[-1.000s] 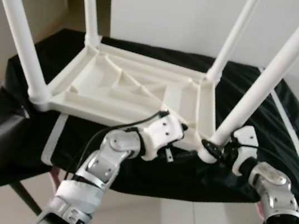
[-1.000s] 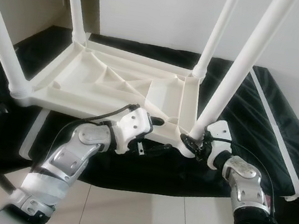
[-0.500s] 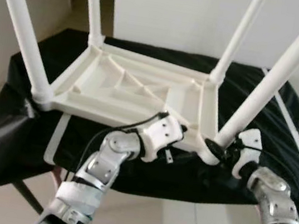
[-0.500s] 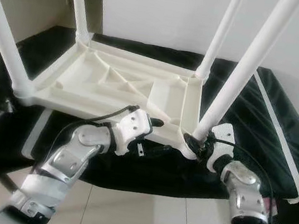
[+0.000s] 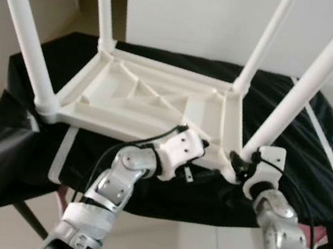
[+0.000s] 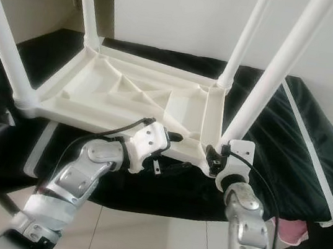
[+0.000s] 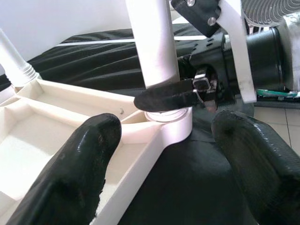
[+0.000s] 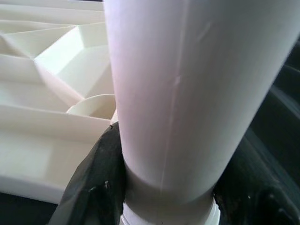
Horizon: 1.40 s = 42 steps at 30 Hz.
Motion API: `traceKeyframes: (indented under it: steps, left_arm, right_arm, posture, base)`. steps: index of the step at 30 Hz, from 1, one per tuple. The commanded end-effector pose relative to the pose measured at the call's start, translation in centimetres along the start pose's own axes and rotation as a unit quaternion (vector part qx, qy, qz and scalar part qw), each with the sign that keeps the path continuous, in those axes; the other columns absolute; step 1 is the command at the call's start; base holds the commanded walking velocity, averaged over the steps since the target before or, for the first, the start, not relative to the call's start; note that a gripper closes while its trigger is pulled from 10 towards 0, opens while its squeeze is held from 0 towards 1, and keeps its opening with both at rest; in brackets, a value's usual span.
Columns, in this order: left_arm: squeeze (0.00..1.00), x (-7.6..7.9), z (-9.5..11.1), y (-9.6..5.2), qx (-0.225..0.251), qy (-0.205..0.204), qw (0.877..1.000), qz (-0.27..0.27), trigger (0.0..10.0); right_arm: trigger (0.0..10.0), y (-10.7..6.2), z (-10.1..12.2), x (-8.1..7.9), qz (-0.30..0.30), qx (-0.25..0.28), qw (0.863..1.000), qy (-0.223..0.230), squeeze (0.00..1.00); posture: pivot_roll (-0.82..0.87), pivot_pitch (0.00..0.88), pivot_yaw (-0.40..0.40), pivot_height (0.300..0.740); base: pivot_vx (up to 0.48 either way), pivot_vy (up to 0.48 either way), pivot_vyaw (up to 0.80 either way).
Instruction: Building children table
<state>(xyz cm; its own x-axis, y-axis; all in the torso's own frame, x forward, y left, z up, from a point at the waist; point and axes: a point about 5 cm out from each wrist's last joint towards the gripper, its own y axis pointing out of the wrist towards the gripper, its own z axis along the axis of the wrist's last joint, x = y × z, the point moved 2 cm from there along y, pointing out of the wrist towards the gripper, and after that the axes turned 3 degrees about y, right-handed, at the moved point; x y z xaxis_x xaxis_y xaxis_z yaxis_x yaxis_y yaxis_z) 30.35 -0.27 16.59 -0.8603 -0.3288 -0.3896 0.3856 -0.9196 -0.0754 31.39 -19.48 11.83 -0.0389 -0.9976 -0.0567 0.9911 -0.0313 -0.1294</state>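
Right arm now swung inward, right claw (image 6: 216, 159) clenched around table leg (image 6: 272, 78); left claw (image 7: 164, 154) released.

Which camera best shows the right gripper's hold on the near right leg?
The left wrist view: the right gripper has a finger wrapped round the near right leg just above its socket. Right wrist view is too close; the eye views show it small and partly hidden.

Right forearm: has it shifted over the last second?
Yes. The right forearm swung in toward the robot's left, against the black cloth; the right gripper stays on the near-right leg.
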Motion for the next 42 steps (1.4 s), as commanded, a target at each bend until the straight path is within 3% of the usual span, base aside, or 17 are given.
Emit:
traceKeyframes:
  steps: [1, 4, 7, 10, 12, 23, 24, 25, 30, 35, 37, 42]
  left_arm:
    - [0.00, -0.6, 0.0, 0.2, -0.006, 0.000, 0.999, 0.050, 10.0]
    - [0.00, -0.6, 0.0, 0.2, -0.005, 0.000, 0.999, 0.052, 10.0]
    - [0.00, -0.7, 0.0, 0.2, -0.005, 0.000, 0.999, 0.052, 10.0]
    - [0.00, -0.7, 0.0, 0.3, -0.005, 0.000, 0.999, 0.053, 10.0]
    - [0.00, -0.7, 0.0, 0.3, -0.005, 0.001, 0.999, 0.054, 10.0]
    - [0.00, -0.7, -0.1, 0.3, -0.005, 0.000, 0.999, 0.054, 10.0]
    - [0.00, -0.7, -0.1, 0.3, -0.005, 0.001, 0.999, 0.053, 10.0]
    - [0.00, -0.8, 0.0, 0.4, -0.004, 0.001, 0.999, 0.052, 10.0]
    - [0.00, -0.8, 0.1, 0.5, -0.002, 0.003, 0.999, 0.052, 10.0]
    - [0.00, -0.8, 0.2, 0.6, 0.000, 0.004, 0.999, 0.051, 10.0]
    - [0.00, -0.8, 0.2, 0.6, 0.000, 0.004, 0.999, 0.051, 10.0]
    - [0.00, -0.9, 0.1, 0.5, -0.002, 0.006, 0.999, 0.052, 10.0]
  right_arm:
    - [10.0, -0.5, -2.1, 1.1, -0.042, -0.051, 0.998, 0.005, 0.00]
    - [10.0, -0.9, -2.3, 1.3, -0.124, -0.051, 0.991, 0.023, 0.00]
    - [10.0, -1.0, -2.3, 1.3, -0.141, -0.051, 0.988, 0.025, 0.00]
    - [10.0, -1.3, -2.2, 1.0, -0.198, -0.044, 0.978, 0.041, 0.00]
    - [10.0, -1.5, -2.2, 0.1, -0.221, -0.041, 0.973, 0.053, 0.00]
    - [10.0, -1.3, -1.7, -0.6, -0.206, -0.030, 0.976, 0.057, 0.00]
    - [10.0, -1.3, -1.7, -0.6, -0.205, -0.030, 0.977, 0.057, 0.13]
    - [10.0, -1.3, -1.3, -0.7, -0.193, -0.018, 0.979, 0.059, 1.00]
    - [10.0, -1.3, -0.6, -0.9, -0.180, 0.001, 0.982, 0.061, 1.00]
    - [10.0, -1.8, 0.6, 0.2, -0.137, 0.044, 0.988, 0.056, 1.00]
    - [10.0, -1.8, 0.6, 0.2, -0.137, 0.044, 0.988, 0.056, 1.00]
    - [10.0, -2.0, 0.4, 1.0, -0.073, 0.044, 0.995, 0.045, 1.00]
  posture:
    - [-0.04, 0.000, -0.067, 0.740]
    - [-0.04, 0.000, -0.071, 0.740]
    - [-0.04, 0.000, -0.071, 0.740]
    - [-0.03, 0.000, -0.074, 0.740]
    - [-0.03, 0.000, -0.075, 0.740]
    - [-0.03, 0.000, -0.068, 0.740]
    - [-0.03, 0.000, -0.068, 0.740]
    - [-0.04, 0.000, -0.067, 0.740]
    - [-0.04, 0.000, -0.065, 0.740]
    - [-0.04, 0.000, -0.068, 0.740]
    - [-0.04, 0.000, -0.068, 0.740]
    - [-0.04, 0.000, -0.066, 0.740]
  base:
    - [0.000, 0.000, 0.00]
    - [0.000, 0.000, 0.00]
    - [0.000, 0.000, 0.00]
    - [0.000, 0.000, 0.00]
    - [0.000, 0.000, 0.00]
    - [0.000, 0.000, 0.00]
    - [0.000, 0.000, 0.00]
    - [0.000, 0.000, 0.00]
    - [0.000, 0.000, 0.00]
    - [0.000, 0.000, 0.00]
    - [0.000, 0.000, 0.00]
    - [0.000, 0.000, 0.00]
